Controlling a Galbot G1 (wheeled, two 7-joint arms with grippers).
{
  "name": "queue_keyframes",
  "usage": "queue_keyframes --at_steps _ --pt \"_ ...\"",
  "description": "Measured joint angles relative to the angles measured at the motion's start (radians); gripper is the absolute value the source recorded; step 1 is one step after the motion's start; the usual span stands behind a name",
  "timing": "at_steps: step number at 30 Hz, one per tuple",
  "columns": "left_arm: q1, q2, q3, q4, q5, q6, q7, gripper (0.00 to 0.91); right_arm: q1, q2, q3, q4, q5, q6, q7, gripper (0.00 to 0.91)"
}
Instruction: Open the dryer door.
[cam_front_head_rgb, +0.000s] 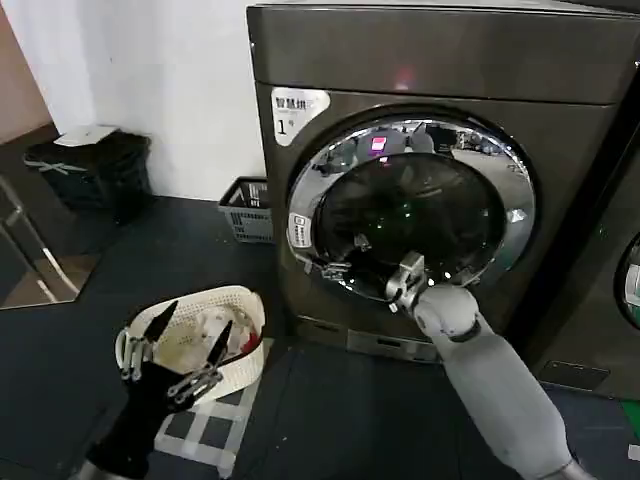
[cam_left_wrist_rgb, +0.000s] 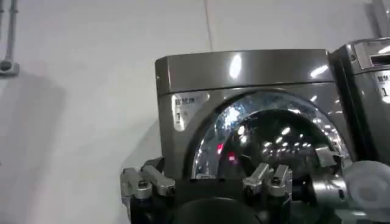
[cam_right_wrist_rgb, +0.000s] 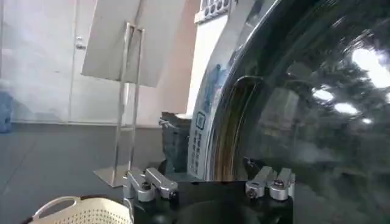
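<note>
Right gripper (cam_front_head_rgb: 400, 285) against lower rim of dryer door (cam_front_head_rgb: 420, 205), presumably seeking purchase; finger state unclear. Left gripper (cam_front_head_rgb: 178, 340) spread, idle above laundry basket (cam_front_head_rgb: 240, 375).

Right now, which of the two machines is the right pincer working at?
The dryer with the white "1" sticker; the right pincer is at its chrome-rimmed dryer door.

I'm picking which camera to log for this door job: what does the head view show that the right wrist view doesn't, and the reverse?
Head view alone: the whole dryer with its "1" sticker and red light, the left hand open above the white laundry basket, and the right hand at the lower chrome rim.

Right wrist view alone: a pale board on a metal stand.

Both: the dryer door, the white basket and the dark crate.
</note>
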Motion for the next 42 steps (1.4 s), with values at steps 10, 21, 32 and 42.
queue_keyframes --at_steps 10,21,32,42 --pt "-0.009 0.005 -0.002 -0.003 0.019 0.038 -0.006 0.907 0.037 0.031 -0.019 -0.060 0.002 0.014 -0.017 0.907" --pt "-0.031 0.008 -0.003 0.004 0.006 0.048 0.001 0.907 0.052 0.034 -0.026 -0.094 0.006 0.021 -0.026 0.907" --pt "-0.056 0.018 -0.032 0.026 -0.049 0.040 0.053 0.907 0.046 0.029 -0.030 -0.064 0.036 0.027 -0.095 0.907" --pt "-0.072 0.051 -0.067 0.061 -0.122 0.046 0.077 0.907 0.012 -0.004 -0.021 -0.010 0.037 -0.005 -0.199 0.907"
